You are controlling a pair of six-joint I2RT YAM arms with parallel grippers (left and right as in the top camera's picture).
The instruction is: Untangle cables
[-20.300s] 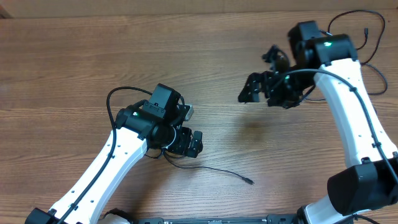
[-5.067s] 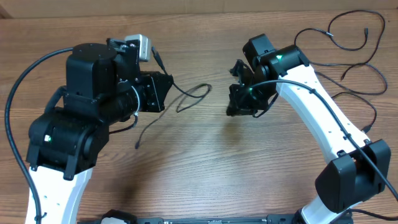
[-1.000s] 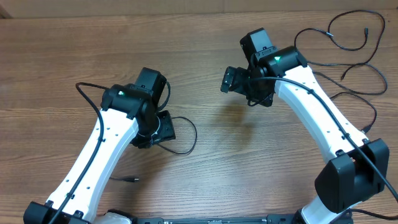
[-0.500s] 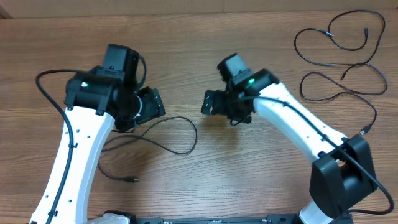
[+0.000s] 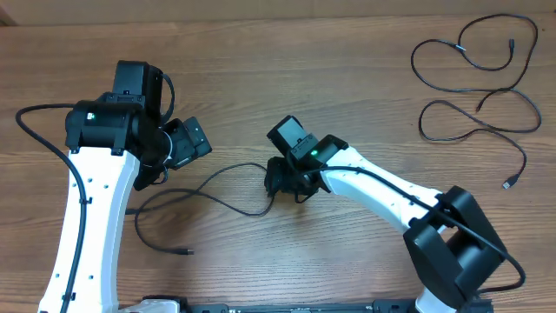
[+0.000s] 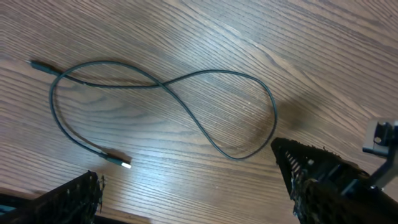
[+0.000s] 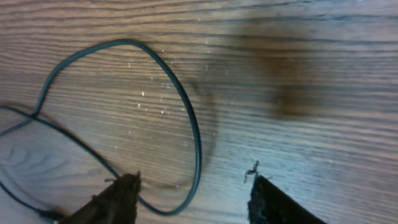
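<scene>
One cable (image 7: 196,146) loops between the right jaws.

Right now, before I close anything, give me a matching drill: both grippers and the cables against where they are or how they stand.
1 left gripper
2 right gripper
3 near cable
4 far cables

A loose in the far right corner of the table
B wide open, empty
C crossed over itself, in the middle
D fingers apart, straddling a loop

Pairs: 1-B, 2-D, 3-C, 4-A
</scene>
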